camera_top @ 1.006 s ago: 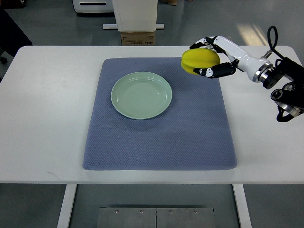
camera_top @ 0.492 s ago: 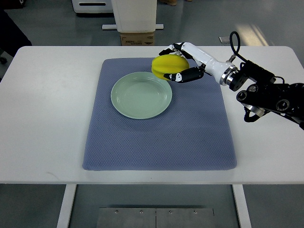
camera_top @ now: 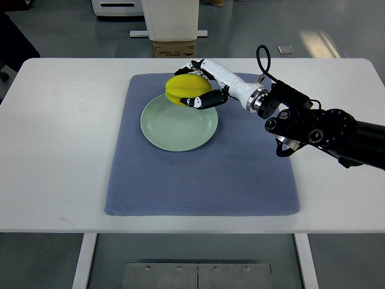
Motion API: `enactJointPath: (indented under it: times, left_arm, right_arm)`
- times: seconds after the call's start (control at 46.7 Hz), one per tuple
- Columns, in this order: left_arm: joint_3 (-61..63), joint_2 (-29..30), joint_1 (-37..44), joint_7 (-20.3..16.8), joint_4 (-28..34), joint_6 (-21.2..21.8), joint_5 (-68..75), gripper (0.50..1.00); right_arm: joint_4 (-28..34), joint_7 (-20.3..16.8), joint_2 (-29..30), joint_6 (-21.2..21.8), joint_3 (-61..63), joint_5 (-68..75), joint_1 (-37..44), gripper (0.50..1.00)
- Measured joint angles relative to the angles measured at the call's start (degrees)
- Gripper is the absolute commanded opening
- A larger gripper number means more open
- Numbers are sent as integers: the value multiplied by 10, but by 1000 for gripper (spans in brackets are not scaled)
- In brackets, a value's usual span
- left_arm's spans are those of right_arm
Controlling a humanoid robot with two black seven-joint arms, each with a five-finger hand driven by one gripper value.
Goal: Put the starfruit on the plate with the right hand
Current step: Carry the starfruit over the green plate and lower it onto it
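Starfruit held at the plate's far rim.
I have the right hand (camera_top: pixel 201 84) clamped around the yellow starfruit (camera_top: pixel 186 90), which sits over the far edge of the green plate (camera_top: pixel 162 129); that plate rests on the blue mat (camera_top: pixel 240 174).

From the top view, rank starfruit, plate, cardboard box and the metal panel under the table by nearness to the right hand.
1. starfruit, in the right hand's grasp
2. plate, just below-left of it
3. cardboard box, beyond the table
4. metal panel, bottom edge
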Motion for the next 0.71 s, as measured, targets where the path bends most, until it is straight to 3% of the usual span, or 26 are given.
enactJointPath:
  times: [0.193, 0.706]
  left_arm:
    - [0, 0, 0, 0, 0, 0, 0, 1000]
    - [0, 0, 0, 0, 0, 0, 0, 1000]
  right_arm:
    - [-48, -4, 33, 0, 0, 0, -35, 500]
    - [-72, -4, 47, -1, 0, 0, -73, 500]
